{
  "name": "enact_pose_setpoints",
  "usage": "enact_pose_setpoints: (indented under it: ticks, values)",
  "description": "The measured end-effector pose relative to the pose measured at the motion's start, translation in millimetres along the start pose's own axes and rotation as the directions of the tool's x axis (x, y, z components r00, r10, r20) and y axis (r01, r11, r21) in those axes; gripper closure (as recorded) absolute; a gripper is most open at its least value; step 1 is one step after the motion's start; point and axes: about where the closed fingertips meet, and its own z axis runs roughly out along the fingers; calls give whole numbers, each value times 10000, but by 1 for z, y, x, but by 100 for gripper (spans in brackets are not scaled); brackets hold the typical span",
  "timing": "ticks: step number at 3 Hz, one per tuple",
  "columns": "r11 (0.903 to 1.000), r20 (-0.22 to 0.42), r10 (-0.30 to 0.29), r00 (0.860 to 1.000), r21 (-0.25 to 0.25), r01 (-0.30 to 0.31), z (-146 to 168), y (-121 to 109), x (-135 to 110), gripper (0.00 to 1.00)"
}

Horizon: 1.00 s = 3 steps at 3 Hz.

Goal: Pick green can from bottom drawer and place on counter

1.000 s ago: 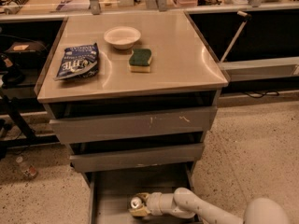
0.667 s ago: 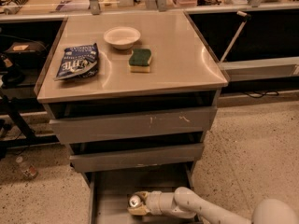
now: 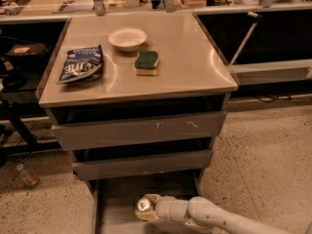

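Note:
The green can (image 3: pixel 143 204) shows mostly as its silver top, over the open bottom drawer (image 3: pixel 117 204) at the foot of the cabinet. My gripper (image 3: pixel 147 208) reaches in from the lower right, its pale fingers closed around the can, which is tilted with its top toward the camera. The white arm runs off to the bottom right. The counter (image 3: pixel 190 62) is the shiny pale steel top above.
On the counter lie a white bowl (image 3: pixel 127 38), a green-and-yellow sponge (image 3: pixel 146 62) and a blue snack bag (image 3: pixel 81 65). Two upper drawers (image 3: pixel 141 128) jut slightly out above the bottom one. A small bottle (image 3: pixel 28 176) lies on the floor at left.
The can and my gripper have risen well up and the can's top has tilted a bit more toward the camera.

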Motion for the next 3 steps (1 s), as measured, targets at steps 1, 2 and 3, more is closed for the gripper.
enact_pose_setpoints:
  ticks: [1, 2, 3]
  values:
    - [9937, -169, 130, 9998, 1115, -110, -51, 8, -34, 100]
    - [9970, -566, -309, 9979, 697, 348, -56, 41, -33, 100]
    - [9972, -444, -288, 9986, 679, 318, -57, 40, -37, 100]
